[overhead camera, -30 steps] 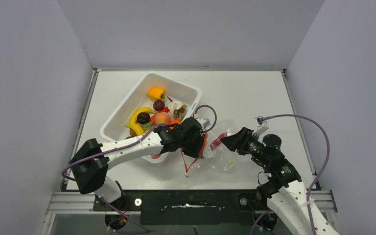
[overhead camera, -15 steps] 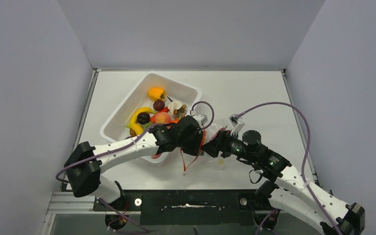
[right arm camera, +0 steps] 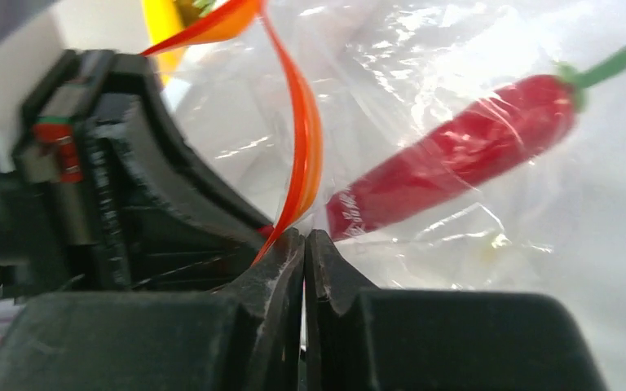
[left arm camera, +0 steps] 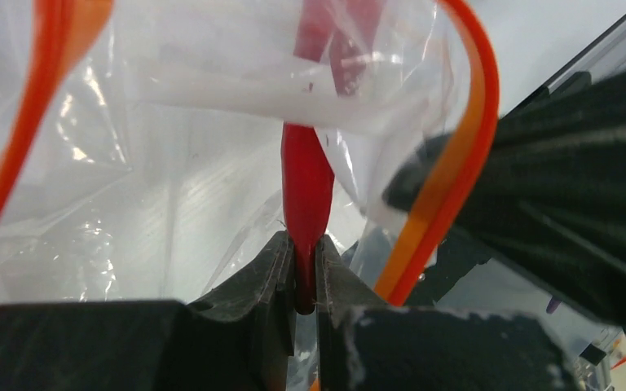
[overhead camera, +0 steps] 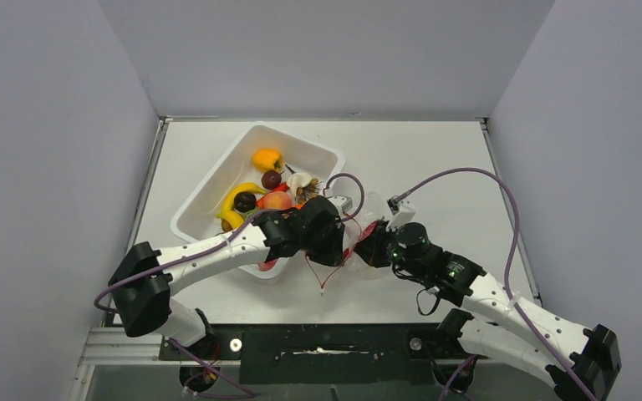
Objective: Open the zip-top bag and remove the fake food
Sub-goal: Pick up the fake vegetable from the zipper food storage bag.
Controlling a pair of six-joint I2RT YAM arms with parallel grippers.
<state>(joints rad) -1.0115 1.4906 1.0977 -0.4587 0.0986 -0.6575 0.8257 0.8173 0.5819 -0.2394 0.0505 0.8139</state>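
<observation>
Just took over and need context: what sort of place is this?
Probably a lab robot test cell: plain grey wall panels enclose a white tabletop, and glossy plastic toy fruit sits in a white rectangular plastic tub.

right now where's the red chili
The red chili is inside the zip-top bag, right of its orange zip strip in the right wrist view. From above, the bag is between the left claw and right claw.
</observation>
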